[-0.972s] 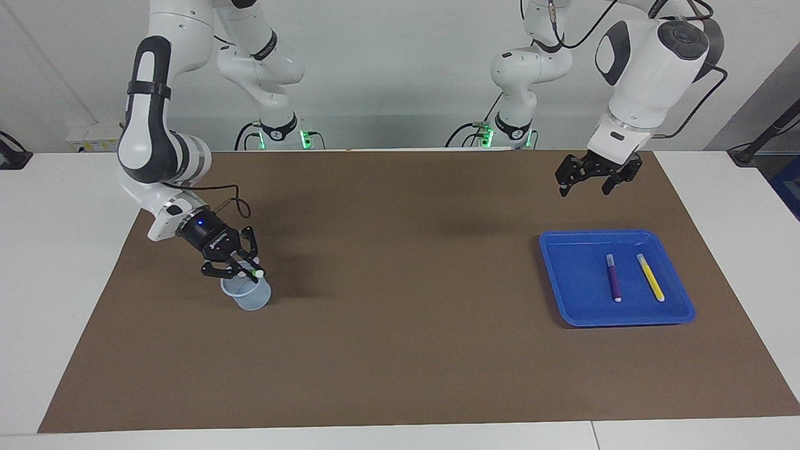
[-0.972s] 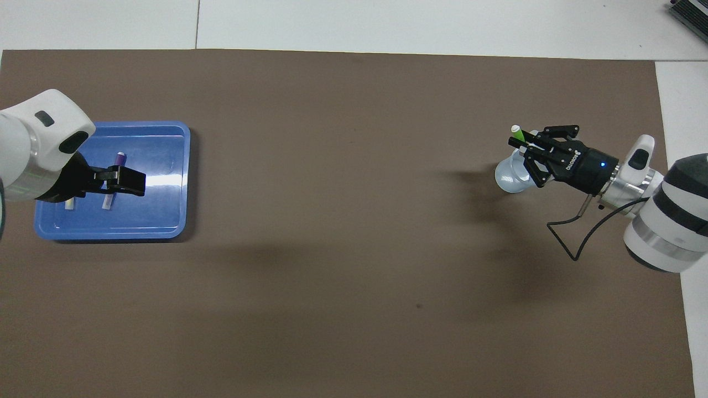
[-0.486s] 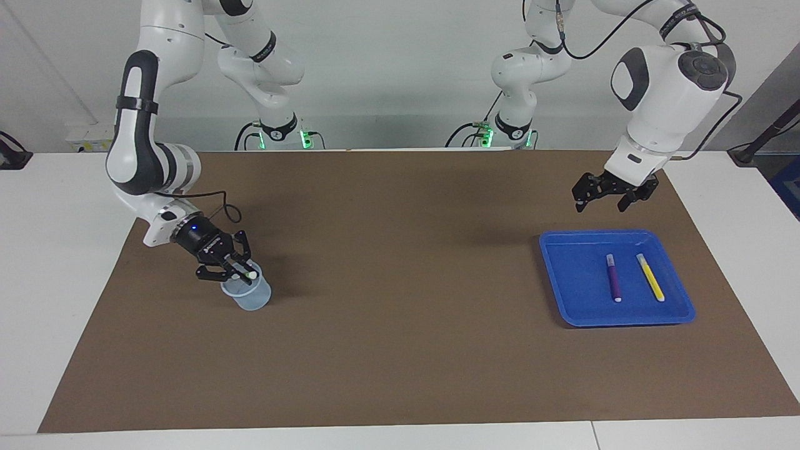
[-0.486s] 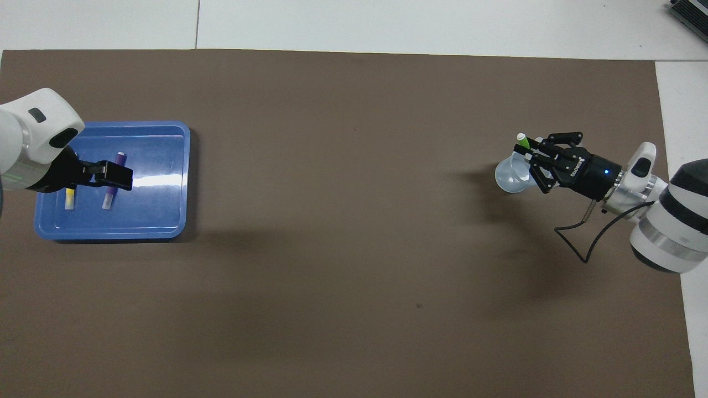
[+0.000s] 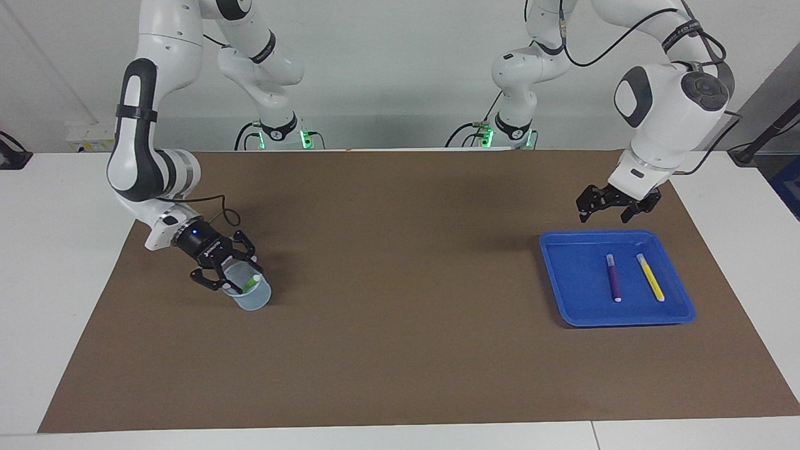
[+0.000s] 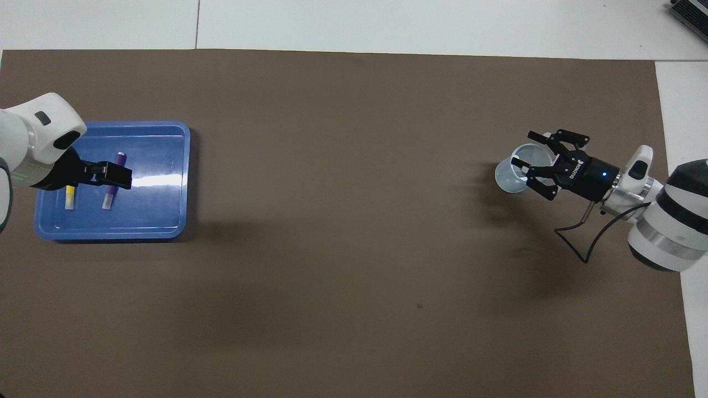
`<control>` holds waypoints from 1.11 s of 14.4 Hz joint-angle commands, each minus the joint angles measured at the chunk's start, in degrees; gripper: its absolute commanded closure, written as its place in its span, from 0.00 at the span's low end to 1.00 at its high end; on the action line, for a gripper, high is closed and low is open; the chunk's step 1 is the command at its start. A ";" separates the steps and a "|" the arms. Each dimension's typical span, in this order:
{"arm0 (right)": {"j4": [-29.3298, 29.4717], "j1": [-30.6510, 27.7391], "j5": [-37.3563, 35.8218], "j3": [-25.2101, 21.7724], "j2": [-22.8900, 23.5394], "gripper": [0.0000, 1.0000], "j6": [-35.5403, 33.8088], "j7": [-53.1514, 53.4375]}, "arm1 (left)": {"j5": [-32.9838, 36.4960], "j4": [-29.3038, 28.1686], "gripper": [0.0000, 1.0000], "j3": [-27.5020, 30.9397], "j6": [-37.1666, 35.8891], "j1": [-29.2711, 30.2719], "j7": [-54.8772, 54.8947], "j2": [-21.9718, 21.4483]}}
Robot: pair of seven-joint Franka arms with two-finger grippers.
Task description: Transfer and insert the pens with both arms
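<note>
The green pen (image 5: 250, 283) leans inside a clear plastic cup (image 5: 253, 299) at the right arm's end of the mat. My right gripper (image 5: 232, 277) hangs open just over the cup's rim, no longer touching the pen. In the overhead view the right gripper (image 6: 525, 148) spreads over the cup (image 6: 509, 178). The purple pen (image 5: 614, 278) and the yellow pen (image 5: 650, 277) lie side by side in a blue tray (image 5: 562, 281). My left gripper (image 5: 604, 217) hovers open and empty above the tray. From overhead the left gripper (image 6: 113, 177) covers part of the purple pen (image 6: 108, 200).
A brown mat (image 5: 400, 312) covers most of the white table. A loose cable (image 6: 575, 243) loops from the right wrist above the mat. The tray (image 6: 160, 210) sits at the left arm's end.
My right gripper has opened and let go of the green pen, which dropped into the cup. The left gripper has come down closer to the tray.
</note>
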 commanded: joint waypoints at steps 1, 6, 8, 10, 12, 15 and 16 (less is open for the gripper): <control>2.13 2.09 -5.19 0.49 -5.03 0.00 7.52 11.78 | 0.99 -1.02 0.00 -0.61 1.87 1.65 0.94 0.07; 5.57 6.41 -34.95 0.23 -10.40 0.00 19.32 49.38 | 0.99 -5.14 0.00 -0.34 6.96 2.71 3.22 0.34; 6.71 6.94 -50.14 0.23 -11.80 0.00 20.74 66.50 | 2.12 -7.17 0.00 -0.34 9.60 3.76 6.11 0.51; 7.85 7.29 -63.70 0.66 -12.77 0.00 19.87 82.77 | 4.23 -7.79 0.00 -0.34 11.27 5.34 8.22 1.48; 8.03 9.39 -71.99 0.84 -14.09 0.00 17.59 95.71 | 5.73 -7.70 0.00 -0.34 14.08 8.32 15.40 3.41; 9.43 12.21 -78.23 0.84 -15.32 0.00 11.36 116.54 | 7.05 -7.70 0.00 -0.34 16.29 9.22 16.85 5.78; 11.70 12.82 -82.52 1.02 -15.41 0.00 6.90 121.56 | 7.05 -7.70 0.00 -0.43 16.64 9.30 16.76 6.75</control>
